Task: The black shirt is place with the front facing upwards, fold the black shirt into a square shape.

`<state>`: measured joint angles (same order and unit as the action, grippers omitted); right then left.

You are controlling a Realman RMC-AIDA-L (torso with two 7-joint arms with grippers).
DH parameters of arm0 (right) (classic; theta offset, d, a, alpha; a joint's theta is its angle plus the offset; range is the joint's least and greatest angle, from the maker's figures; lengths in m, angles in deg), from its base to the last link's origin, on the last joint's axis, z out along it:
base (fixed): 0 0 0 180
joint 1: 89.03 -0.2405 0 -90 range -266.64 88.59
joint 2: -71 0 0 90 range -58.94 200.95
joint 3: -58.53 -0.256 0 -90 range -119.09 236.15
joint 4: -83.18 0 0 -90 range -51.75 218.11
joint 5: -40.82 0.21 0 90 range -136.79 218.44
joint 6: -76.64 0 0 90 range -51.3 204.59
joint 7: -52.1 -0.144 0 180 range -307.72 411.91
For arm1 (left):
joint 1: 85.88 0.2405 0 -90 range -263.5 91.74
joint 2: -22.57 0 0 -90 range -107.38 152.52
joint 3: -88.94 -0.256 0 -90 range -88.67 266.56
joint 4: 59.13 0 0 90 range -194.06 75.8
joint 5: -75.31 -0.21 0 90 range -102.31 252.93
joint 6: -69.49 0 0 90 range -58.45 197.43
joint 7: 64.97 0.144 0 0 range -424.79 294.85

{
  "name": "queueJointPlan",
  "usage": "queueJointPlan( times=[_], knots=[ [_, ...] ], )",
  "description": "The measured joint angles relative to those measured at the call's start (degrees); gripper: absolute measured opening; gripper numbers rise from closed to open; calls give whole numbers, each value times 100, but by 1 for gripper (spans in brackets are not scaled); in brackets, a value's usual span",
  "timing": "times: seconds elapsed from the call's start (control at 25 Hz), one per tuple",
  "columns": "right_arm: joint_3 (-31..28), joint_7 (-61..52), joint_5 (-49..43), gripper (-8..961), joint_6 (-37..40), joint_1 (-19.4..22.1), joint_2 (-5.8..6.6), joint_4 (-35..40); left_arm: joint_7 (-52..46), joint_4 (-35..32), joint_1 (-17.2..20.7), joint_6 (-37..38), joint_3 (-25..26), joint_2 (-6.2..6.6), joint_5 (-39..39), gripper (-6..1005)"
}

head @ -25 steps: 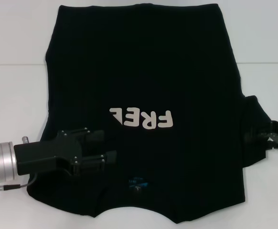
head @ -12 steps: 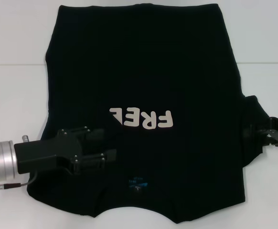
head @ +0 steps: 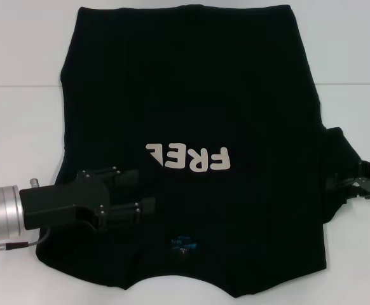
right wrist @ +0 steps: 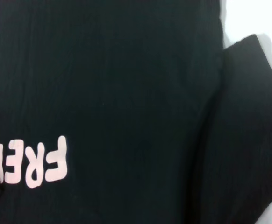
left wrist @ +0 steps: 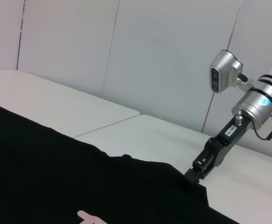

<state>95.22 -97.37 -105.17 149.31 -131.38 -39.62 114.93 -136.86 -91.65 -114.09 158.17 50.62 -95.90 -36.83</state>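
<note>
A white counter point(head: 20, 127) fills the head view, with a faint seam running across it. Spread over most of it lies the large plain black short-sleeved cloth T-shirt point(head: 191, 95), front side up. Its hem lies at the far edge and its neckline at the near edge. An off-white chest print point(head: 188, 157) reads upside down from the robot's side; the left side of the shirt is folded in over its last letter, so only part of the word shows. A small blue neck label point(head: 184, 242) sits near the collar. The right sleeve point(head: 336, 181) sticks out flat beyond the shirt's right edge.

The left claw point(head: 148, 194), black on a silver wrist, reaches in from the left and rests over the folded-in left side of the shirt, below the print. Its fingers stand wide apart; no cloth is pinched between them.

The right claw point(head: 356, 182) sits at the outer edge of the right sleeve, touching the cloth; its fingers are closing on the sleeve's edge.
</note>
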Motion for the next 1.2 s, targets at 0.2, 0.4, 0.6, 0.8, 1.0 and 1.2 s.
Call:
queueJointPlan(
  times=[0.2,0.4,0.6,0.8,1.0,1.2],
  knots=[
    [14,-4,0,530,-4,14,20,-78,0,-8,0,0,0,0,0,733],
    [31,-4,-3,531,-5,18,-3,-84,0,-5,-7,0,0,0,0,733],
    [31,-1,-8,532,-11,17,-5,-141,0,-2,-9,0,0,0,0,733],
    [32,41,-20,531,-26,18,-22,-142,0,1,-1,0,0,0,0,733],
    [31,100,-90,496,-31,34,-21,-92,0,1,13,1,0,0,0,733],
    [94,125,-122,366,-34,40,-21,-93,-4,-11,22,16,1,0,0,734]
  ],
)
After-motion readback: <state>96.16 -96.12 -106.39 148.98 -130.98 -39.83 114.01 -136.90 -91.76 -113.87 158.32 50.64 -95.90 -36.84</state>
